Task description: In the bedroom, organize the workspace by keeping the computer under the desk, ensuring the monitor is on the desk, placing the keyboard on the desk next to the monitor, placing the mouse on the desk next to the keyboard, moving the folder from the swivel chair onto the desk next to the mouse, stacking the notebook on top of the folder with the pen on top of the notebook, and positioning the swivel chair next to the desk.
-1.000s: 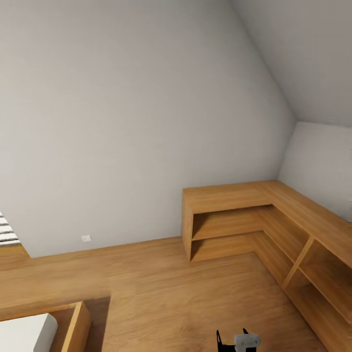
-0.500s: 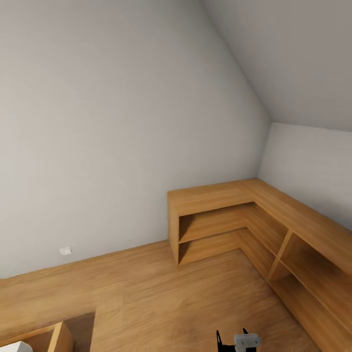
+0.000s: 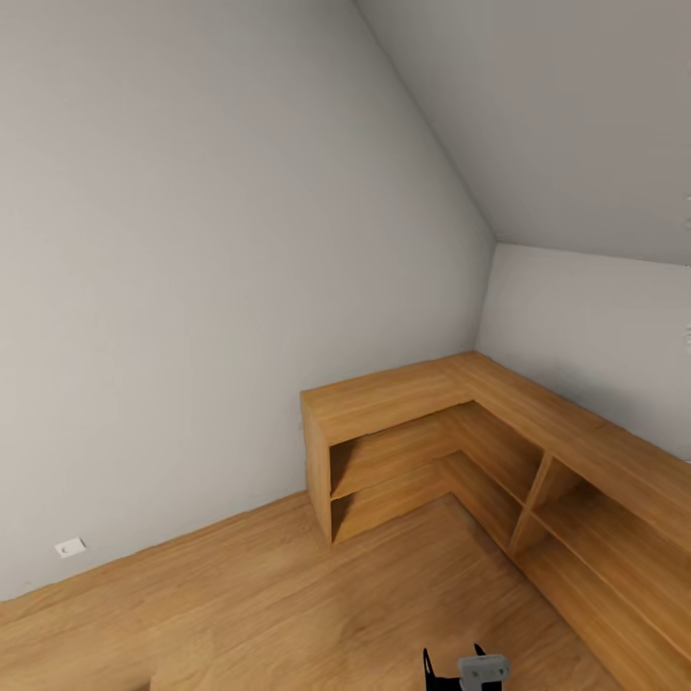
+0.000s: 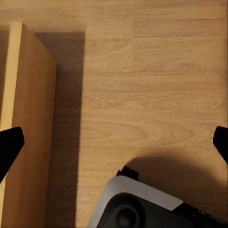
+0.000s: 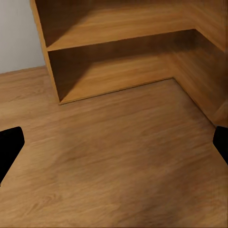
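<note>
Where walls meet, cabinets cropped.

The low L-shaped open shelf unit is light honey wood with faint grain; the plank floor matches it, slightly streakier. Plain pale grey walls carry a small white wall socket. The end effector fingertips are black.
</note>
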Controlling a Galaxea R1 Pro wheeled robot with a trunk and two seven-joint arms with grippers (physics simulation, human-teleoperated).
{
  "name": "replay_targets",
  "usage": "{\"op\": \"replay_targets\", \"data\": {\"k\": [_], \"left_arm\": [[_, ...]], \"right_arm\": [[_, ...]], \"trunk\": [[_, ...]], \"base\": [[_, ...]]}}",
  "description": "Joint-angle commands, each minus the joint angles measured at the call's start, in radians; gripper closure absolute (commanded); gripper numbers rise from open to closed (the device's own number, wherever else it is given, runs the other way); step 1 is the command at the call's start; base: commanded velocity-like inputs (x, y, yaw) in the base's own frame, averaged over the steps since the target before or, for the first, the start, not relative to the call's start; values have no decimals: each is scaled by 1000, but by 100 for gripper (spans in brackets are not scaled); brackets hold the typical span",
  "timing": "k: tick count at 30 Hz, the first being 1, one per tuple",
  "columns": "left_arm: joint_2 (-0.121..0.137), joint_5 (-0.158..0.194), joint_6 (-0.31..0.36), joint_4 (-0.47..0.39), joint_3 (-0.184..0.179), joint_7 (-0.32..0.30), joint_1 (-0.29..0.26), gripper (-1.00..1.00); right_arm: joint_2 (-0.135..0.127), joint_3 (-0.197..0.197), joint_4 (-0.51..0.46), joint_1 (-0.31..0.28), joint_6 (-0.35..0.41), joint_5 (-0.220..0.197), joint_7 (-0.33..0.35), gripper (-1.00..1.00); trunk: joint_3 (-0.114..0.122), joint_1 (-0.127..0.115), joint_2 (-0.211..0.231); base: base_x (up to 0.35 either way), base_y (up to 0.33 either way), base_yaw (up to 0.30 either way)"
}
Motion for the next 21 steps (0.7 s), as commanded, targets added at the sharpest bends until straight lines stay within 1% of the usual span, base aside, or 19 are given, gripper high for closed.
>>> {"op": "replay_targets", "data": {"k": [1, 3, 12, 15, 21], "left_arm": [[1, 7, -2, -2, -8, 8, 0, -100], [1, 7, -2, -2, -8, 8, 0, -100], [1, 7, -4, -2, -7, 8, 0, -100], [1, 7, -4, -2, -7, 8, 0, -100], [1, 7, -4, -2, -7, 8, 0, -100]], "right_arm": [[1, 8, 2, -1, -3, -2, 7, -100], [1, 8, 2, -1, -3, -2, 19, -100], [0, 8, 2, -1, -3, -2, 22, -100], [0, 8, 2, -1, -3, -2, 22, -100], [0, 8, 2, -1, -3, -2, 22, -100]], "trunk": [[-1, 1, -2], [0, 1, -2], [7, 1, -2], [9, 1, -2], [13, 1, -2]], "base": [[291, 96, -266], [116, 26, -267], [35, 5, -267], [206, 0, -268], [316, 0, -268]]}}
